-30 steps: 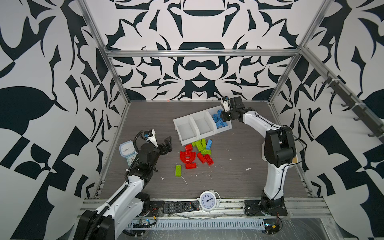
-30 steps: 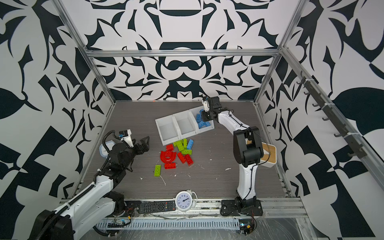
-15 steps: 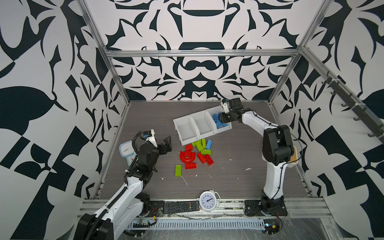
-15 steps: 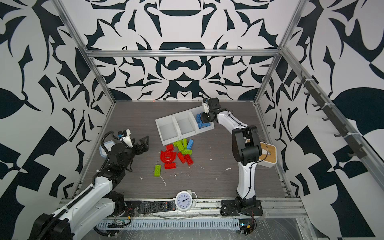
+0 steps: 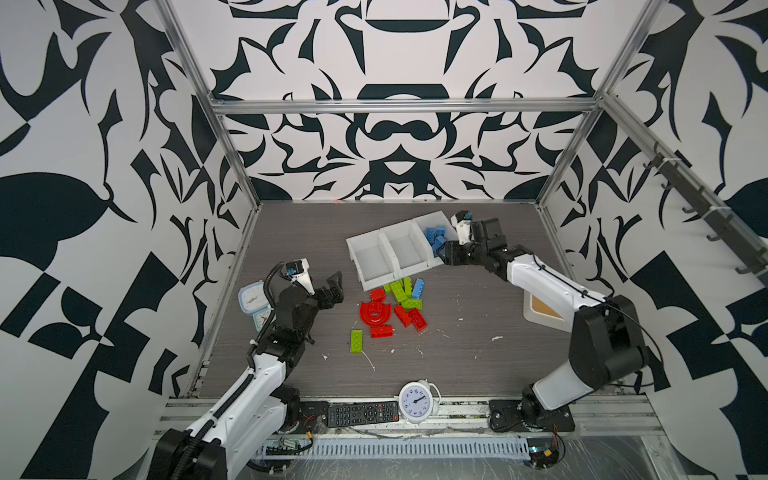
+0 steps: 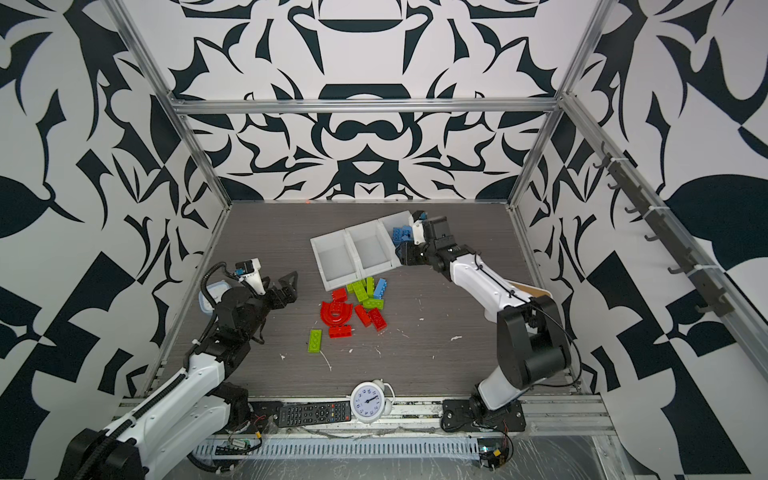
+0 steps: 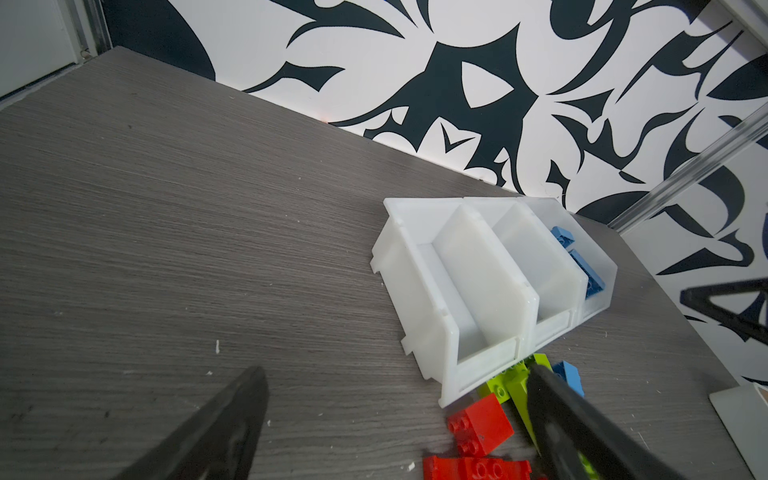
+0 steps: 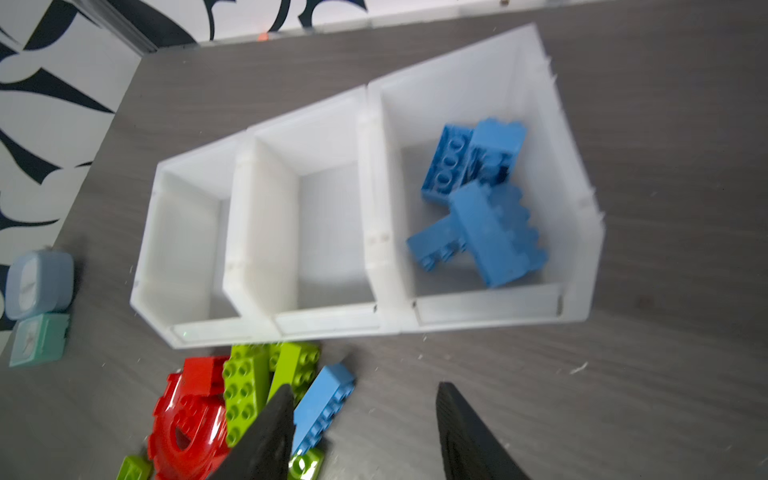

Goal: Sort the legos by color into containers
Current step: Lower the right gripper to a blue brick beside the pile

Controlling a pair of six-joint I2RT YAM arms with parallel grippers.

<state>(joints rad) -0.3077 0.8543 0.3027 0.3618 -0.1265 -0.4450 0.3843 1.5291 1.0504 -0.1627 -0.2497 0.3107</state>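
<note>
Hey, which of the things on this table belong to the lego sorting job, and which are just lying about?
Belong to the job: the containers, the blue legos in one end bin, the loose legos in red, green and blue in front of the bins.

Just lying about: white alarm clock, remote control, small blue clock, small green clock, tissue box.

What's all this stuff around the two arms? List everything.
containers: three joined, white, mid-table toward the back.
blue legos: about four, bin nearest the right arm.
loose blue lego: one, among the greens.
green legos: about five, lime, before the bins.
red legos: four bricks and an arch, same pile.
round clock: one, white, front edge.
blue clock: one, left edge.
green clock: one, beside it.
remote: one, black, front edge.
tissue box: one, white, behind right arm.
left gripper: black, open, empty.
right gripper: black, open, empty, at blue bin.
</note>
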